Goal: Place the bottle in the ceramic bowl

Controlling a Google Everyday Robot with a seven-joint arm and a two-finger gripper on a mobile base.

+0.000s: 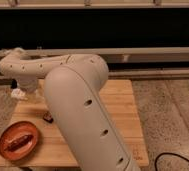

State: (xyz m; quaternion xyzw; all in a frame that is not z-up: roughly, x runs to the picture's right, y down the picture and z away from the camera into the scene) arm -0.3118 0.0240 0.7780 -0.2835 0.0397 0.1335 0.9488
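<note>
Hanging over the wooden board's far edge, the gripper is seen with a pale shape, taken to be the bottle, right at its tip; whether anything is clamped cannot be told. The ceramic bowl lies well nearer the camera than the gripper and is occupied by a brown piece, so the bottle could be dropped short or rolled out.

The arm folds over leftward — gripper pointing down at left.

one bowl, one brown piece, one block, one gripper upper-left
</note>
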